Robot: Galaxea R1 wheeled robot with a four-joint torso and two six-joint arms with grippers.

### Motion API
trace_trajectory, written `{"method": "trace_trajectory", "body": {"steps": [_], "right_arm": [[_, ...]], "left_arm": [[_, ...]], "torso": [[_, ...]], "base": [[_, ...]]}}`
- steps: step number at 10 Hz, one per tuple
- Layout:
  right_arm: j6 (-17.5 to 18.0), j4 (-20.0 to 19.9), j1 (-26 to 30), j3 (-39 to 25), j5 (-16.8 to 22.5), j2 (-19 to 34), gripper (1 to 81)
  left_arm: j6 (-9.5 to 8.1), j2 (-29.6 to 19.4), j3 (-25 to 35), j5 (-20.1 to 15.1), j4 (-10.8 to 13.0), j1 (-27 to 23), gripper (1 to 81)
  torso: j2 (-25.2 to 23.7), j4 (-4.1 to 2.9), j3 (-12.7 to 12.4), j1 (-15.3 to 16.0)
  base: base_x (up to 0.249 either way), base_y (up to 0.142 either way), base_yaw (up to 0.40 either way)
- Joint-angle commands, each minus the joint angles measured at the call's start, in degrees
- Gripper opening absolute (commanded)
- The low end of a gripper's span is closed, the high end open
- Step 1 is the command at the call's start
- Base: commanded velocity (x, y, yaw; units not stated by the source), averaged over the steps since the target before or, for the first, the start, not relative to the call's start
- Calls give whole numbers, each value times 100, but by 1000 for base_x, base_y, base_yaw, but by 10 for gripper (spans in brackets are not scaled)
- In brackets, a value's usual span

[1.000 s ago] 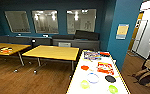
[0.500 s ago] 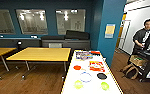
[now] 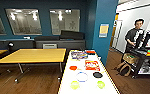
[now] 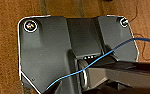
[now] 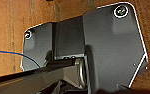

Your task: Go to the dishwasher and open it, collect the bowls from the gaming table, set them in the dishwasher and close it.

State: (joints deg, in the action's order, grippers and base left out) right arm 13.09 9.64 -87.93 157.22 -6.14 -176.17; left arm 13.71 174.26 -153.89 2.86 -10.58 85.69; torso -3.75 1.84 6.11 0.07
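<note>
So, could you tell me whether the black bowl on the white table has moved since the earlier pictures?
No. The black bowl still lies beside the flat ring, near the red packet; the camera moved.

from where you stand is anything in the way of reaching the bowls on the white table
Nothing visible blocks them. The yellow-green bowls sit nearest on the gaming table; the red bowl and black bowl lie beyond, the blue ring between them.

Gaming table [image 3: 66, 85] lower centre of my head view, bowls [image 3: 73, 67] on it; yellow-topped table [image 3: 33, 55] left; person [image 3: 134, 35] far right.
</note>
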Motion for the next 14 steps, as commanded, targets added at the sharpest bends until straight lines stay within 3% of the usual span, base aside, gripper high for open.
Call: {"method": "trace_trajectory", "body": {"steps": [1, 7, 10, 12, 14], "right_arm": [[-9, 3, 280, -35, 263, -18, 811], [27, -24, 262, -44, 201, 26, 811], [44, -33, 289, -357, 175, 174, 811], [44, -24, 333, -1300, 175, 773, 811], [44, 3, 385, -3552, -155, 2256, 811]], "left_arm": [[26, 21, 26, -322, -32, -241, 811], [35, 21, 96, -269, -23, -241, 811], [44, 12, 114, -260, -5, -250, 811], [44, -32, 219, -260, -14, -250, 811], [35, -171, 481, -260, -14, -250, 811]], "torso": [[0, 0, 0, 0], [0, 0, 0, 0], [0, 0, 0, 0], [0, 0, 0, 0], [0, 0, 0, 0]], "base": [[0, 0, 0], [0, 0, 0], [0, 0, 0], [0, 0, 0], [0, 0, 0]]}}
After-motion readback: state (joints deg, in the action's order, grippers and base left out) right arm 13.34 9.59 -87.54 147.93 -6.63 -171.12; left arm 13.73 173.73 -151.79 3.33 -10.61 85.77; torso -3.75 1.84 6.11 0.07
